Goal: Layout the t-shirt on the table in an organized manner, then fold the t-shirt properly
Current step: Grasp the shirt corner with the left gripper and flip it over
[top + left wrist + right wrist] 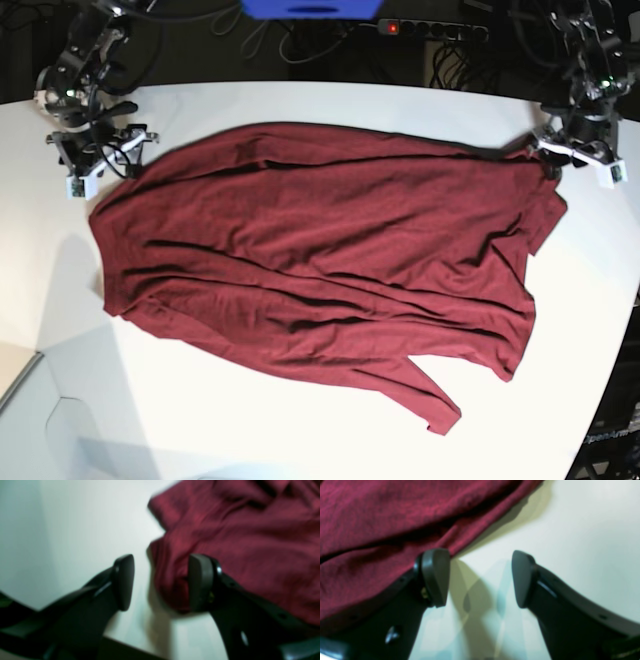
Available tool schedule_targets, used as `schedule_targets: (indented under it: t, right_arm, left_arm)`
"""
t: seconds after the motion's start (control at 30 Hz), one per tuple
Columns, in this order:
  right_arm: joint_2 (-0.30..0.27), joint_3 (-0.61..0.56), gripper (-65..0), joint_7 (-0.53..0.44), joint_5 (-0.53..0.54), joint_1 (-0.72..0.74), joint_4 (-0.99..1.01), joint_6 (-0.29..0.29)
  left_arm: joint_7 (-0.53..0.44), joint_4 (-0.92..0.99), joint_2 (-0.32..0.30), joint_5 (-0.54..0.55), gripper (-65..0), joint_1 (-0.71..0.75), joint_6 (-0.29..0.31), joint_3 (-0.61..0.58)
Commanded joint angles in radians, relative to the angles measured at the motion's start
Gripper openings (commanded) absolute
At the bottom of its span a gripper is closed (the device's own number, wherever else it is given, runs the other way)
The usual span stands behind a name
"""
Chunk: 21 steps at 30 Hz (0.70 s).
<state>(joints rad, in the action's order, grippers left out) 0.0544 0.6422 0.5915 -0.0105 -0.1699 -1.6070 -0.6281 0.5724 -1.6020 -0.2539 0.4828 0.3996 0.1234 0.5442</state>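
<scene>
T-shirt (320, 260) first — it lies spread across the middle of the white tabletop (300, 440), mostly opened out but rumpled, with long creases running through it and one corner trailing toward the near edge. By my reckoning the laying-out is largely done yet untidy; no fold is made, so smoothing and all the folding are left. My left pincer (161, 582) stands wide with nothing in it, one pad over the cloth's edge. My right pincer (481, 578) is wide and empty too — just beside the hem, over bare tabletop.
</scene>
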Motion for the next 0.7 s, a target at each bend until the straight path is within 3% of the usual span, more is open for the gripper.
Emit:
schedule_targets:
  t: [0.0,0.27,0.53,0.67]
  right_arm:
    - [-0.008,0.0,-25.8,-0.018,0.016,-0.004,-0.016,0.001]
    - [-0.006,0.005,-25.8,-0.014,0.016,-0.007,-0.016,0.001]
    - [-0.008,0.005,-25.8,-0.018,0.016,-0.027,-0.019,0.001]
    - [-0.009,0.005,-25.8,-0.018,0.016,-0.027,-0.019,0.001]
  left_arm:
    - [-0.025,-0.018,-0.015,0.007,-32.1,0.009,0.002,0.006]
    - [-0.025,0.041,0.0,0.004,-34.3,0.014,0.002,-0.04]
    - [-0.025,0.032,0.003,0.014,-65.0,0.019,0.002,-0.085]
    - [-0.025,-0.131,0.0,0.014,-64.9,0.054,0.002,-0.066]
